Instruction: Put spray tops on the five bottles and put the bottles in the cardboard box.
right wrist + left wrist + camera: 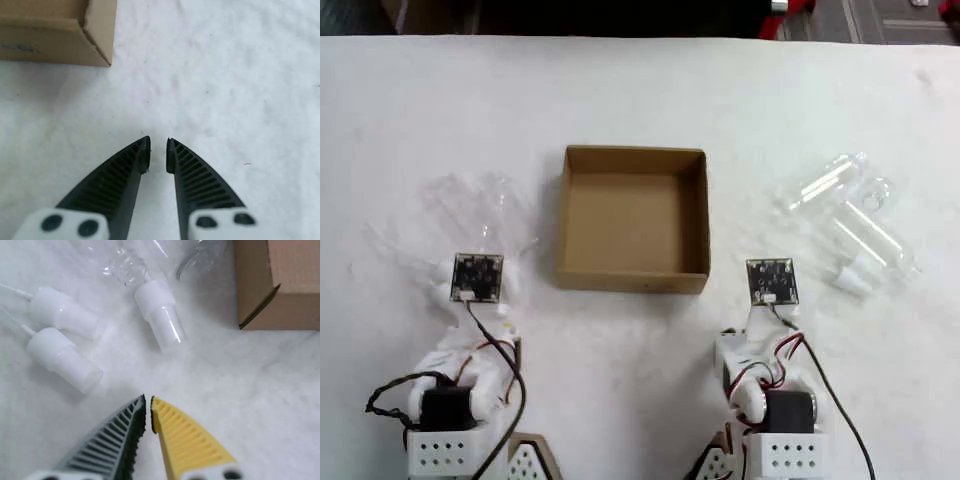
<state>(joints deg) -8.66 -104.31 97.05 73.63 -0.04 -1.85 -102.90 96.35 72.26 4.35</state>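
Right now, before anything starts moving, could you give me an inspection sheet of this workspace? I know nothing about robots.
Surface: white table, lightly textured.
Job's things: cardboard box open at the centre, nothing inside; right bottles, clear, lying on their sides beside the box; left bottles, clear, on its other side; three loose spray tops near the left hand.
Clutter: nothing seen.
Hands: left hand shut, right hand barely open; both low over the table, holding nothing.
Cables: black and red wires run along both arms, away from the bottles.
Surroundings: dark floor beyond the table's far edge.
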